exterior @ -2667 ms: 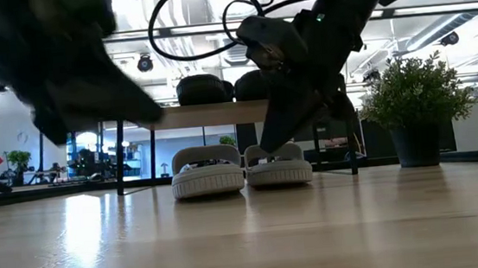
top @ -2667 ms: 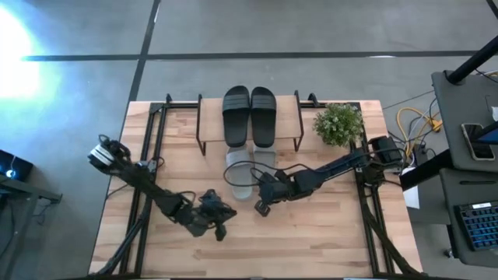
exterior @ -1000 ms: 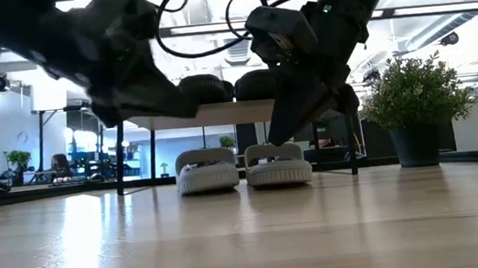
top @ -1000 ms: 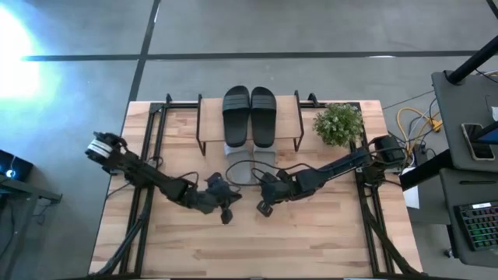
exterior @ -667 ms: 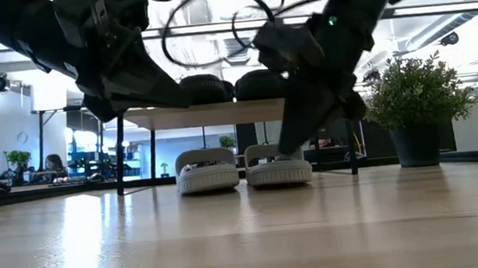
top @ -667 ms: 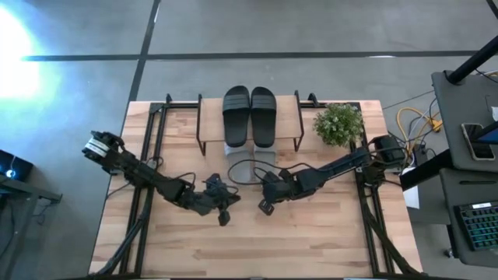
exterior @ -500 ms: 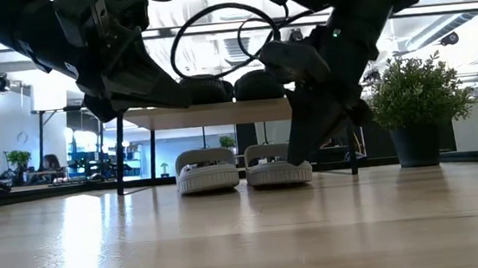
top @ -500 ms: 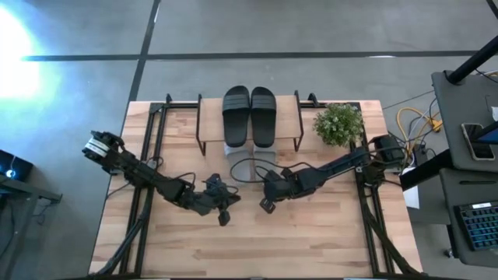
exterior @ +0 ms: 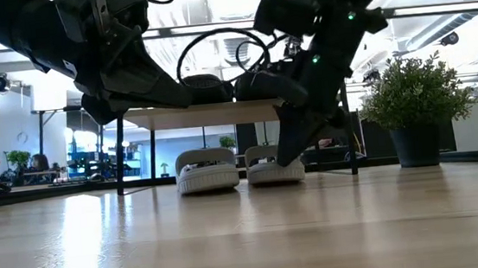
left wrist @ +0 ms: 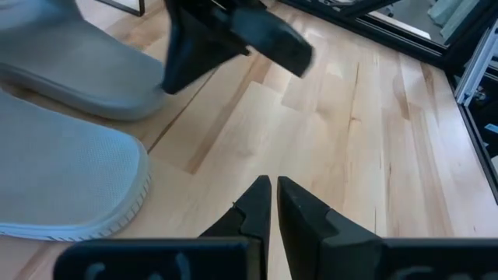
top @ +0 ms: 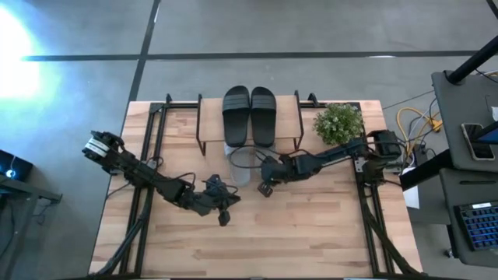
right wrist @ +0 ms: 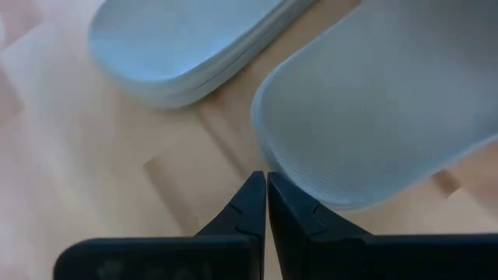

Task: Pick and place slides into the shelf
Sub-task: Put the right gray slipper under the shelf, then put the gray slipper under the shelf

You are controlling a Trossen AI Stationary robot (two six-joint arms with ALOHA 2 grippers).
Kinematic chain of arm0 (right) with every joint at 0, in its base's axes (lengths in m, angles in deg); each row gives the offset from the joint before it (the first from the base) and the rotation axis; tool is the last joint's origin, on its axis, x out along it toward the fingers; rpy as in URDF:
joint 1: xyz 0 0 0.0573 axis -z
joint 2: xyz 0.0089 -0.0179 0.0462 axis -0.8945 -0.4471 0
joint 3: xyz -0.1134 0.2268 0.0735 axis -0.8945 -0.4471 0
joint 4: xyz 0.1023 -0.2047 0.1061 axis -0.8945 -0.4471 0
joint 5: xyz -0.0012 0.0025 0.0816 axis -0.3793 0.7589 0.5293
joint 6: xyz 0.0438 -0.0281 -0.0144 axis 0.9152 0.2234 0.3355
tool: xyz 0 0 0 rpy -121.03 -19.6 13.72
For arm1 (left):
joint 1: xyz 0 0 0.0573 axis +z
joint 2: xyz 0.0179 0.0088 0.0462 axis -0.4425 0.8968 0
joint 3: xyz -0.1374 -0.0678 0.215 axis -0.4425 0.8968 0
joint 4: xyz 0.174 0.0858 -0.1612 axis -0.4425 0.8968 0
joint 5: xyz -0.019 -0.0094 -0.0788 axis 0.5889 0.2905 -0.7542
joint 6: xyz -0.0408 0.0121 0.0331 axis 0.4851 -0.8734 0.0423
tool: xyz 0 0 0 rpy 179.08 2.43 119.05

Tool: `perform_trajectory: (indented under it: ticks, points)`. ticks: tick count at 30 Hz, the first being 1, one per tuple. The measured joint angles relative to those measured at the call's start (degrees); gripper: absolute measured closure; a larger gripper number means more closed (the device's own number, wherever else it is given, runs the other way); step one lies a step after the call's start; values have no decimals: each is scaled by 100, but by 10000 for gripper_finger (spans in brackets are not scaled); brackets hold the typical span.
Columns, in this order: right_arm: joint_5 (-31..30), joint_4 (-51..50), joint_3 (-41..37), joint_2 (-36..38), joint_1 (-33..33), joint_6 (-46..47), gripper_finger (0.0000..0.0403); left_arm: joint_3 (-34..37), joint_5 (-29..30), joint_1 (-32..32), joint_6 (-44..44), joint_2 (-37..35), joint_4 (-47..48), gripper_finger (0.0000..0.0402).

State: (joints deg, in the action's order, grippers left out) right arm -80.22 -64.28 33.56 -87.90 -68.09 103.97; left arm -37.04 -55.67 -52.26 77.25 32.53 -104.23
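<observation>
The shelf [top: 288,117] stands at the table's far middle with two black slides [top: 236,115] [top: 263,115] side by side on its top board. Two light grey slides lie on the tabletop under it, heels toward the near edge: the left one [top: 240,169] [exterior: 208,176] and the right one [exterior: 274,172] [right wrist: 373,101]. My right gripper [top: 264,189] [right wrist: 264,180] is shut at the right grey slide's heel. My left gripper [top: 224,218] [left wrist: 272,187] is shut above bare wood, nearer than the left grey slide [left wrist: 62,179], and touches nothing. My right gripper meets the right grey slide at the rim of its heel end [right wrist: 272,173] with the tips of its shut fingers. The fingers slant down from the table's right and near side. The slide lies flat on its sole on the table.
A potted plant [top: 338,123] stands right of the shelf. The shelf's thin black legs [exterior: 120,157] flank the grey slides. Black frame rails run along the table's left [top: 148,155] and right [top: 366,194] sides. Bare wood fills the table's near half [top: 257,249].
My right gripper, staying shut, has moved toward the far edge and the shelf. The right grey slide has slid along the table a little farther under the shelf. The left grey slide has too, and the black slides have stayed put.
</observation>
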Motion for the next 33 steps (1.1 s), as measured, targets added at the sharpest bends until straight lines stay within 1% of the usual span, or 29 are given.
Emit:
perform_trajectory:
  ticks: [10, 15, 19, 24, 30, 33]
  points:
    - [8, 146, -2, -1, 414, -270, 394, 2, -2, 0, 0, 0, 11, 391]
    - [128, 183, 96, 22, 327, -157, 394, 3, -2, 0, -3, 0, 16, 391]
    - [191, 185, 238, 114, -25, -47, 394, 59, -2, 0, -7, 0, 56, 391]
    - [81, 182, 346, 272, -580, 19, 394, 185, -1, 0, -6, 0, 206, 391]
    - [-579, 107, 350, 440, -1480, 14, 394, 195, 1, 0, -68, 0, 189, 391]
    - [-1118, -20, 348, 442, -1968, 22, 394, 190, 2, 0, -239, 0, 186, 391]
